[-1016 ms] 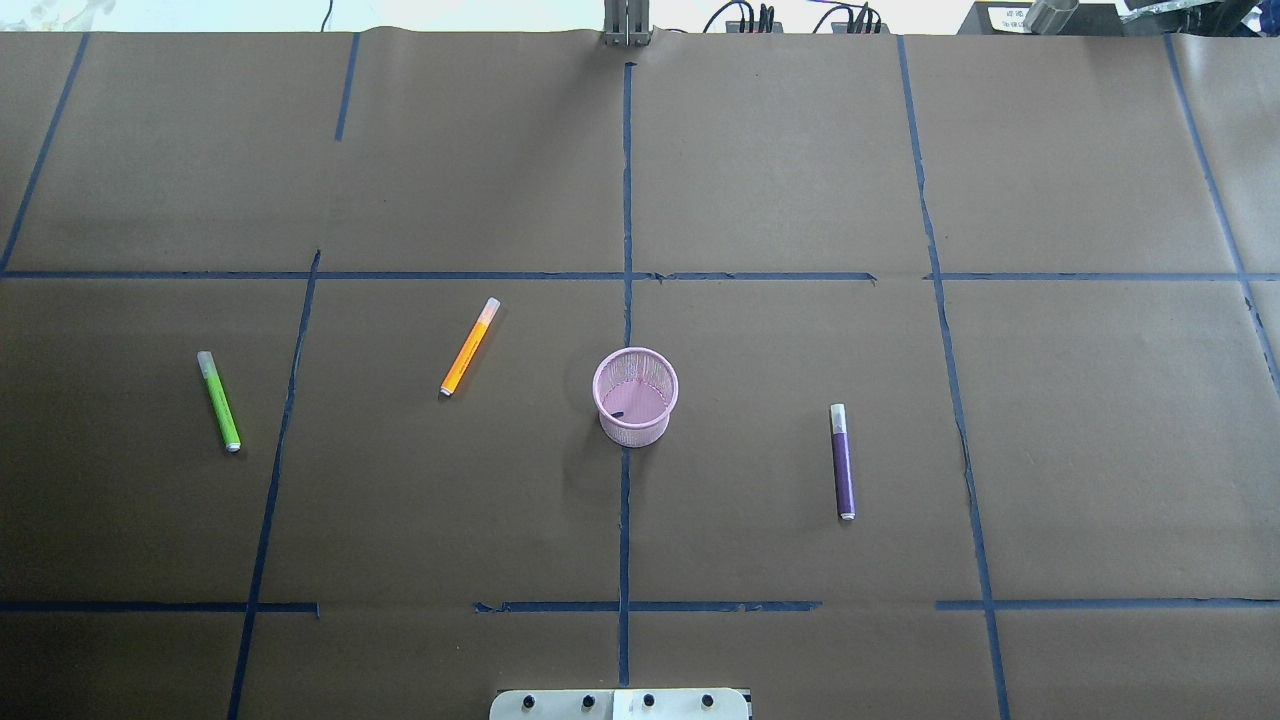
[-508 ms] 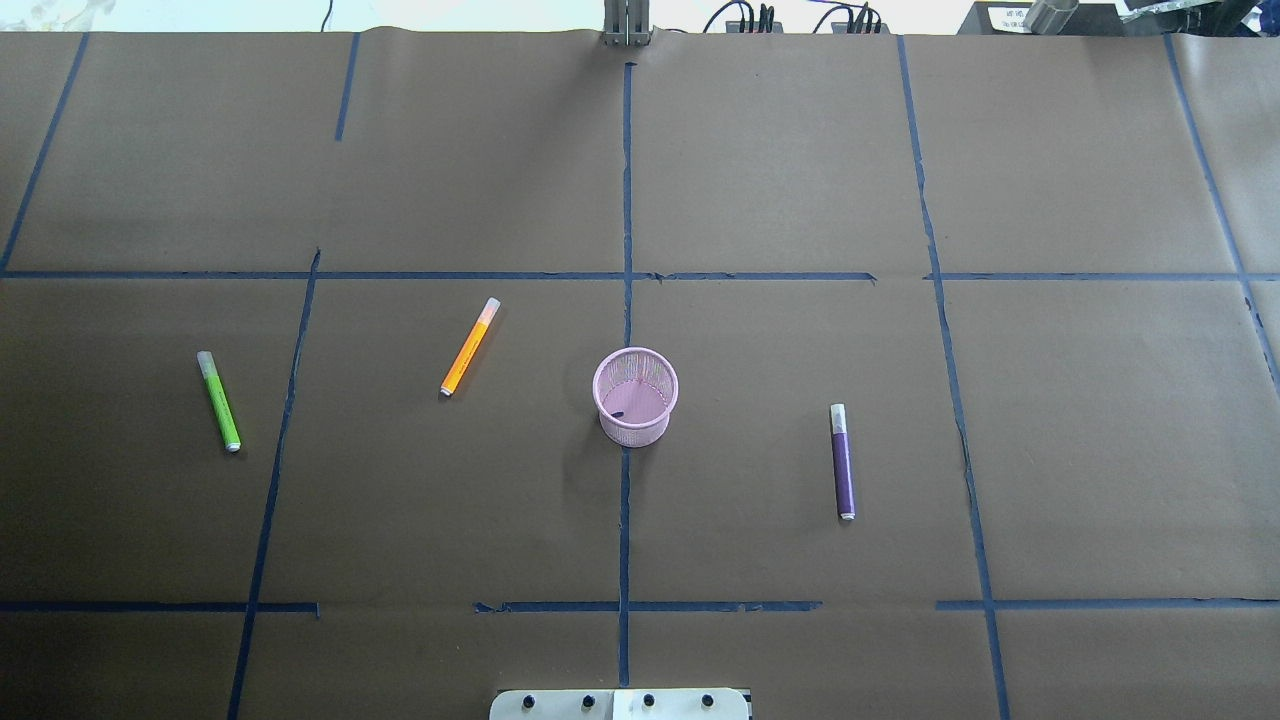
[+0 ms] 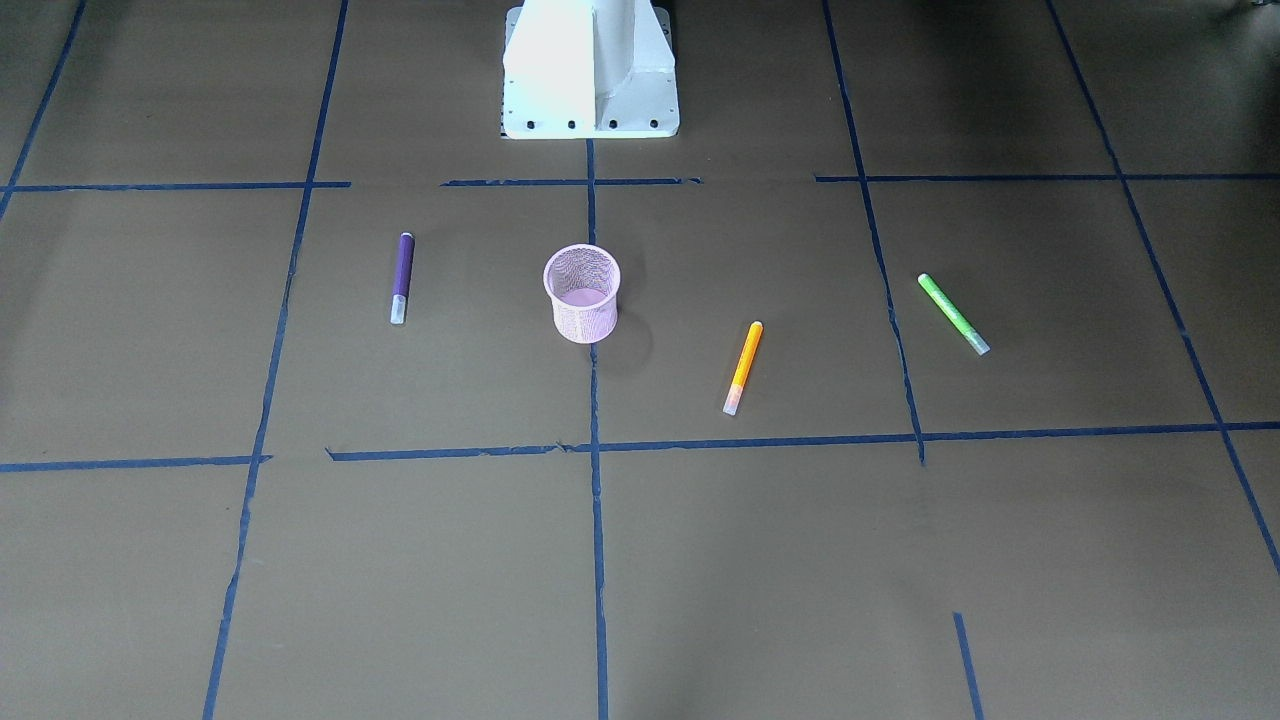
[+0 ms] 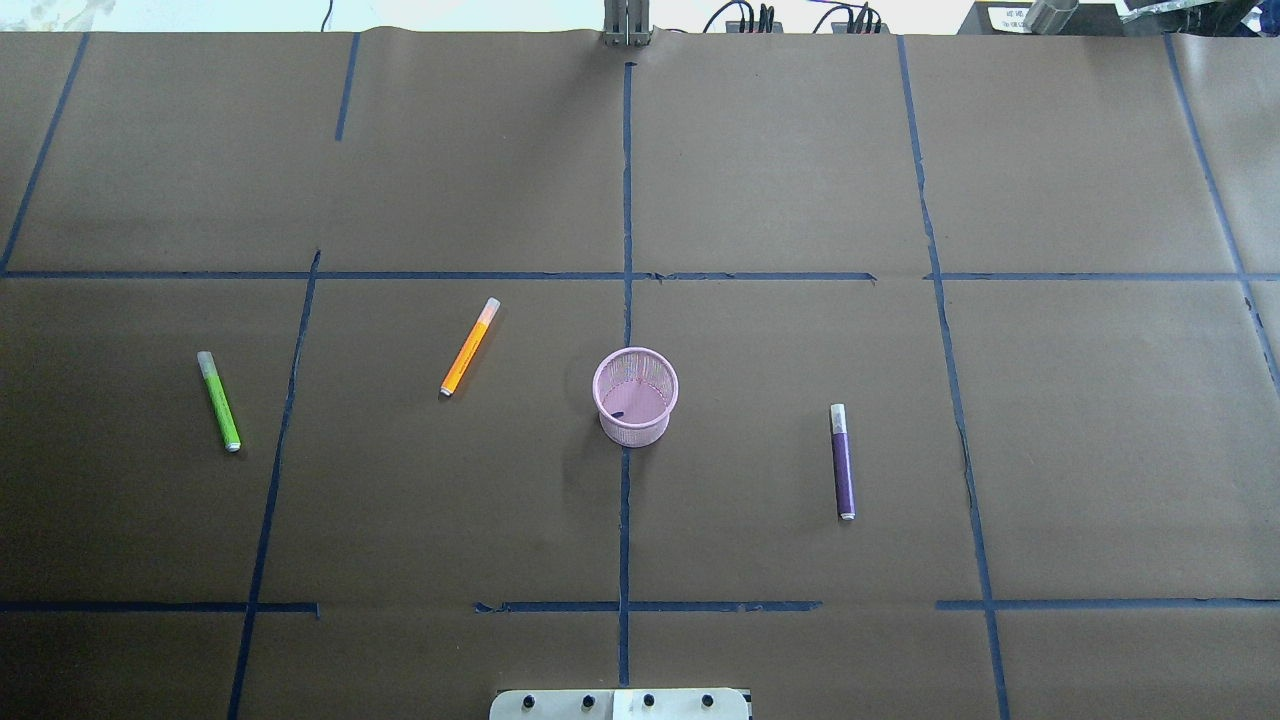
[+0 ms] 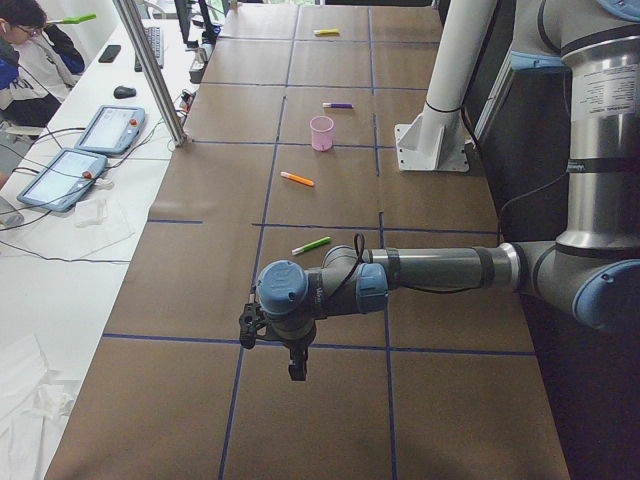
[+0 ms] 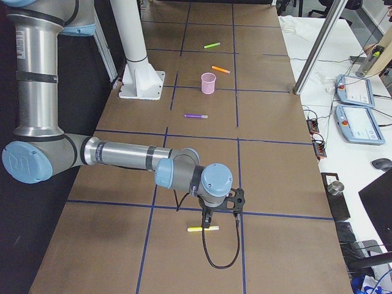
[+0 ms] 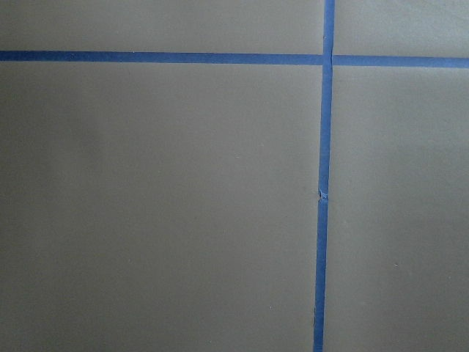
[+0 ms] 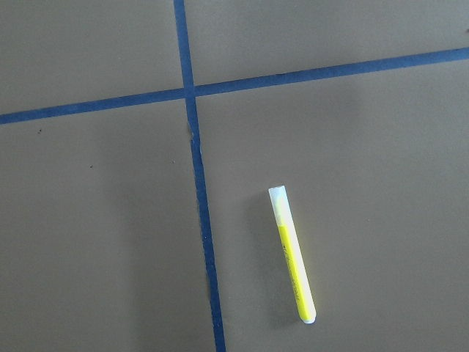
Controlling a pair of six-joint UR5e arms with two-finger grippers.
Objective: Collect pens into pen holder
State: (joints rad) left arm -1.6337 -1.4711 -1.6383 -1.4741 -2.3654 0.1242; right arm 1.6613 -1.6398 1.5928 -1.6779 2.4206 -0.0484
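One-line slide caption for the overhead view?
Pink pen holder stands centrally, orange pen and green pen lying to its left, purple pen to its right.

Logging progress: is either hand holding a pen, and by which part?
Nothing held: the slim purple pen, orange pen, green pen and yellow pen lie on the brown table.

The pink pen holder (image 4: 636,398) stands mid-table with bare paper (image 4: 780,180) on every side. The orange pen (image 4: 470,346) and green pen (image 4: 219,401) lie flat to its left, the purple pen (image 4: 842,462) to its right, all well apart.
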